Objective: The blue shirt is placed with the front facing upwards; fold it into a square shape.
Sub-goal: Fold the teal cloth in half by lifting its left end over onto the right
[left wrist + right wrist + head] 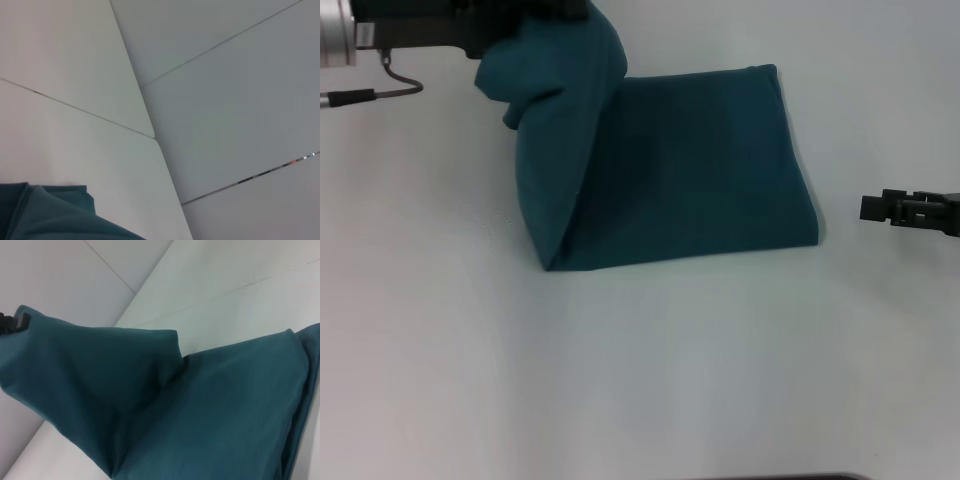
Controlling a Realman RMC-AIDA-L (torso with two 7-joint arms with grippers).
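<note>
The blue shirt (690, 170) lies folded on the white table (620, 380), plain teal side up; no lettering shows. Its left part (555, 90) is lifted off the table in a drooping fold, up to my left gripper (525, 25) at the top edge, left of centre, which is shut on the cloth and mostly hidden by it. The right wrist view shows the raised fold (95, 375) with a black fingertip (12, 322) at its corner. A bit of the shirt (50, 215) shows in the left wrist view. My right gripper (872, 207) hovers just right of the shirt's right edge, apart from it.
A cable (380, 90) hangs from the left arm at the far left. Table seams and panel edges (150, 132) show in the left wrist view. White table surface surrounds the shirt on the near side and both sides.
</note>
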